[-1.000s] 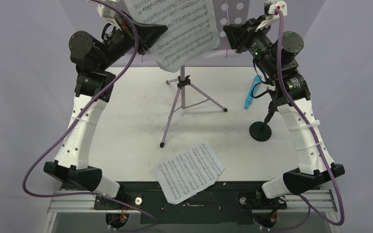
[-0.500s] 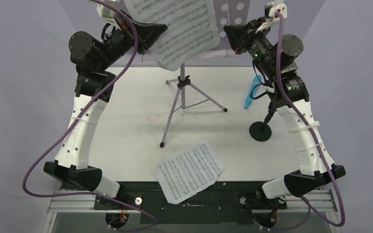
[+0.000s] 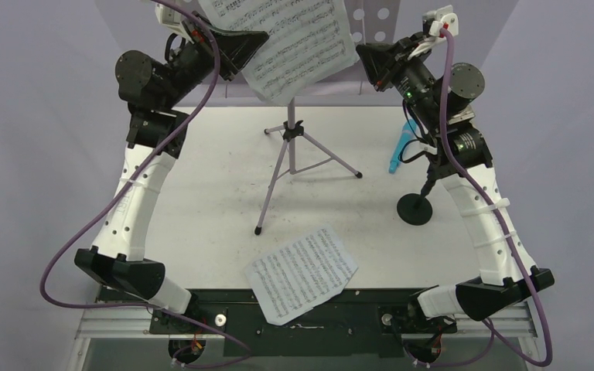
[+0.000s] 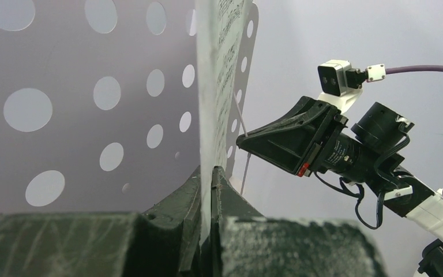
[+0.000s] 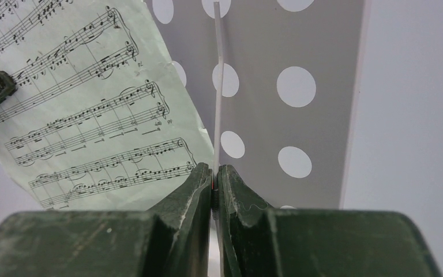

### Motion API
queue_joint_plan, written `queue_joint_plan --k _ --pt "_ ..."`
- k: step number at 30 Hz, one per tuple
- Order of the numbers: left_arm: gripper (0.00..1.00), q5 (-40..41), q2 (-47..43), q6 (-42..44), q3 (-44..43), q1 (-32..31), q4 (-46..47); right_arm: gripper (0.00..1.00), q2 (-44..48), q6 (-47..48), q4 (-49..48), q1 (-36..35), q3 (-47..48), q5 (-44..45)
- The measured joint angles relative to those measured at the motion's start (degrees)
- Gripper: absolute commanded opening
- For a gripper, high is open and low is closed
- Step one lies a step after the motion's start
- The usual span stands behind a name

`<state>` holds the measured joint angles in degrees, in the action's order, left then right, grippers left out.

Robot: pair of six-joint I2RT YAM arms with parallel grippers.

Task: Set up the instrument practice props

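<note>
Left pincer [image 4: 210, 173]: clamped on sheet-music page [image 3: 294, 46], upper centre, steadying it against perforated desk [image 5: 329, 115].
Right pincer [image 5: 214, 173]: pinching thin white rod [image 5: 217, 81], possibly the page retainer.

Top camera overhead, facing down; wrist cameras close, sharing perforated desk [image 5: 329, 46].

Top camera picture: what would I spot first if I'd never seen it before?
Probably the lilac music stand in the middle of the table. Up at its top, the left claw pinches a sheet-music page, and the right claw pinches a thin white wire beside it. A second page lies flat at the table's near edge.
</note>
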<state>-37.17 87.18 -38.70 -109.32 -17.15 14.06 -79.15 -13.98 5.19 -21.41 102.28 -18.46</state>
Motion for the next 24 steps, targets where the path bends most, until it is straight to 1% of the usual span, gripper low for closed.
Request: queue_joint_plan --k 19,24 --pt "0.0 0.35 4.02 -0.15 -0.46 0.0 0.98 0.05 2.91 0.02 -7.43 0.07 -6.54 -4.28" --pt "0.0 0.48 5.22 -0.13 -1.79 0.0 0.96 0.05 3.69 0.35 -8.74 0.07 -7.82 -5.4"
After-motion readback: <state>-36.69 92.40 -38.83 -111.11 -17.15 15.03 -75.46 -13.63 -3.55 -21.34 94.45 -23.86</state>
